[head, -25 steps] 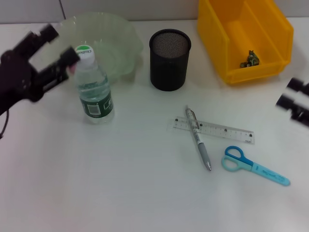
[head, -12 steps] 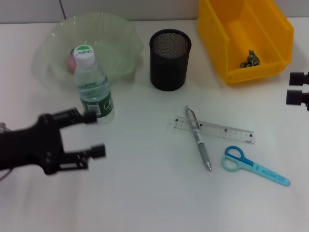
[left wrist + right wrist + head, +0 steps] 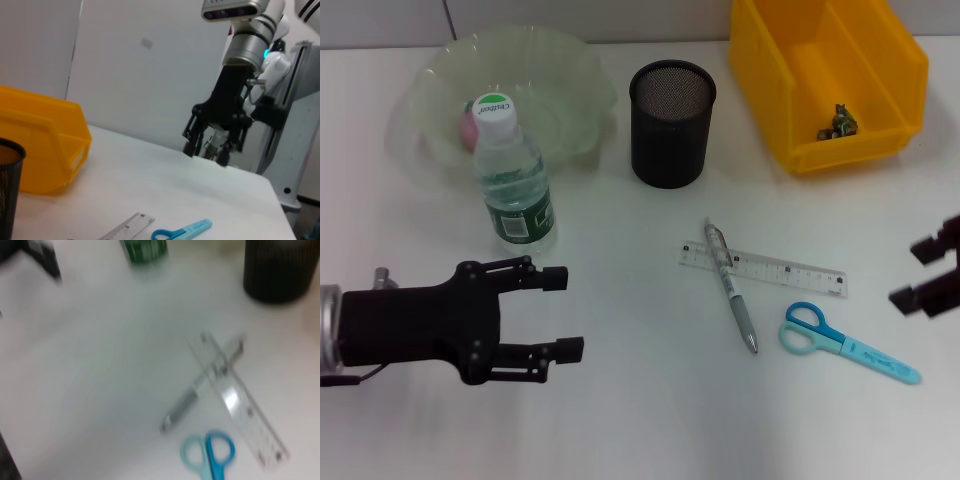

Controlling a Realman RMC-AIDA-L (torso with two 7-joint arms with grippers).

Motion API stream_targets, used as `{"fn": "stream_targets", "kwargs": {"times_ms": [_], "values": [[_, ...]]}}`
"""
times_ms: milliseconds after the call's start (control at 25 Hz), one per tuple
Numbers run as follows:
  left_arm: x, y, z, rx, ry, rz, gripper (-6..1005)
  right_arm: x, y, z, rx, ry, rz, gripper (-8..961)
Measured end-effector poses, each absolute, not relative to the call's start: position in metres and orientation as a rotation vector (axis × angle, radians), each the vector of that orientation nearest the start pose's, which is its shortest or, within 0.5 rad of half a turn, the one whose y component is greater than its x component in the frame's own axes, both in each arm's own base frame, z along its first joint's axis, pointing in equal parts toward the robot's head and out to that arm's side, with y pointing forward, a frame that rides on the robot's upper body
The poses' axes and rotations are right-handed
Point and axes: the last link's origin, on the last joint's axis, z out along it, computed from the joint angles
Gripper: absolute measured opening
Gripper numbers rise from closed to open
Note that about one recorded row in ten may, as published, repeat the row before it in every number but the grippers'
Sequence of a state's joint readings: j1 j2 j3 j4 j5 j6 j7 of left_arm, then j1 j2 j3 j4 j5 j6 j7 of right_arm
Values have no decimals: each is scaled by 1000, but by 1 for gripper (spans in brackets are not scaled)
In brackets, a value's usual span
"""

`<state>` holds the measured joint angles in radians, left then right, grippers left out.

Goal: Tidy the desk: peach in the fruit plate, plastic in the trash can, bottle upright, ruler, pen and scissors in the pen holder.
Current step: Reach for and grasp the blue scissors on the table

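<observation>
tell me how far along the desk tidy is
Done, by the look of it: the peach lies in the fruit plate, the bottle stands upright, and something small sits in the yellow bin. In hand: nothing; the left gripper is open and empty, the right gripper sits beyond the scissors. Left: ruler, pen and scissors into the pen holder.

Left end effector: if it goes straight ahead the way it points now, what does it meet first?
Either the pen, lying across the ruler, or, if it clears that, perhaps the right gripper; the left end effector points toward the robot's right, though its height over the pen is unclear.
</observation>
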<state>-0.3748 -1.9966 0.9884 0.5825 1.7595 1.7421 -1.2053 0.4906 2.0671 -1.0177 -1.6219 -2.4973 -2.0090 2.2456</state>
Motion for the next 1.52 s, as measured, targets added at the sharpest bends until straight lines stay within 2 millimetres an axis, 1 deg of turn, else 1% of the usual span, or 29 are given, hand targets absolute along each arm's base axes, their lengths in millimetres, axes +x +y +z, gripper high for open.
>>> {"fn": "stream_targets", "kwargs": {"times_ms": [80, 120, 160, 280, 320, 360, 480, 520, 640, 880, 1040, 1280, 1520], "values": [[-279, 267, -5, -2920, -476, -838, 846, 198, 303, 73, -2755, 853, -535, 714], [-277, 270, -7, -2923, -474, -829, 846, 200, 305, 60, -2744, 846, -627, 714], [-277, 270, -7, -2923, -474, -829, 846, 200, 305, 60, -2744, 846, -627, 711], [-276, 273, -9, -2930, -473, -813, 846, 203, 308, 45, -2743, 831, -692, 704], [-275, 275, -10, -2934, -476, -801, 846, 207, 310, 36, -2739, 831, -726, 702], [-275, 275, -10, -2934, -476, -801, 846, 207, 310, 36, -2739, 831, -726, 701], [-275, 277, -12, -2928, -479, -792, 846, 212, 312, 24, -2738, 819, -768, 696], [-275, 277, -13, -2926, -481, -790, 846, 215, 312, 15, -2747, 801, -796, 694], [-274, 278, -14, -2922, -484, -787, 846, 215, 312, 5, -2761, 748, -829, 690], [-273, 280, -15, -2923, -479, -786, 846, 213, 311, -6, -2775, 687, -858, 680], [-273, 281, -16, -2916, -483, -780, 846, 214, 313, -13, -2768, 681, -854, 674], [-274, 281, -16, -2913, -488, -777, 846, 212, 315, -20, -2761, 649, -848, 456], [-275, 279, -17, -2911, -497, -778, 846, 210, 314, -25, -2760, 639, -852, 431]]}}
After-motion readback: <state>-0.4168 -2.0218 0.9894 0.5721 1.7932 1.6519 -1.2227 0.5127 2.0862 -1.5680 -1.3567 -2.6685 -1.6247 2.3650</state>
